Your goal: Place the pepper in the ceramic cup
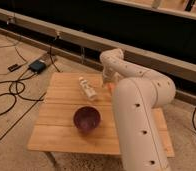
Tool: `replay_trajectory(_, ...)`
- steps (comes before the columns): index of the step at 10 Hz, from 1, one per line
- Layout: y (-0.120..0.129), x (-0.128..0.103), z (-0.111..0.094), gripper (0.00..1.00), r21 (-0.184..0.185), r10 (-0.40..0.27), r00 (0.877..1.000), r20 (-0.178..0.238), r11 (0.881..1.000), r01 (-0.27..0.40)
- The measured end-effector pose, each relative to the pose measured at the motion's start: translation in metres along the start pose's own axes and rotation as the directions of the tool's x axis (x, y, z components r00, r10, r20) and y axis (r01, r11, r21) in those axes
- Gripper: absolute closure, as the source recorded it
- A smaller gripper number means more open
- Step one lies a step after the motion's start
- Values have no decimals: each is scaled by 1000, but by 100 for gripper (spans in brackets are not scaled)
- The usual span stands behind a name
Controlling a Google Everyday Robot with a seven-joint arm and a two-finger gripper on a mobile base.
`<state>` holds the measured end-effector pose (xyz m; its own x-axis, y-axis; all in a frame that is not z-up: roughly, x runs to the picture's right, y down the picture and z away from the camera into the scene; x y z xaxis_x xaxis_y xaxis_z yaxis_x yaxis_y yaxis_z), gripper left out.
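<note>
The large white robot arm (141, 110) is to be kept clear of the low wooden slatted table (56, 135), of the dark purple bowl (86, 119) near its centre, and of the clear plastic bottle (87, 90) lying behind the bowl. A centred hold by the gripper (107, 81) across the small slim orange-red pepper (111, 86) is to be confirmed before any lift. The pale ceramic cup is not seen. It may be hidden by the arm and must be located before travel.

The gripper is positioned low at the table's far edge, beside the bottle; its opening cannot be told. The pepper is seen just beside the gripper's tip, on the side away from the bottle, near the tabletop. Whether it is held cannot be told.
</note>
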<state>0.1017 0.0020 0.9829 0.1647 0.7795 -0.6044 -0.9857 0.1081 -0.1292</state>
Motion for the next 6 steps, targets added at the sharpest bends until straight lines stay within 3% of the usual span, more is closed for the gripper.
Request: replay_trajectory(6, -17, -8, 27, 35, -41, 16, 1000, -9, 999, -17)
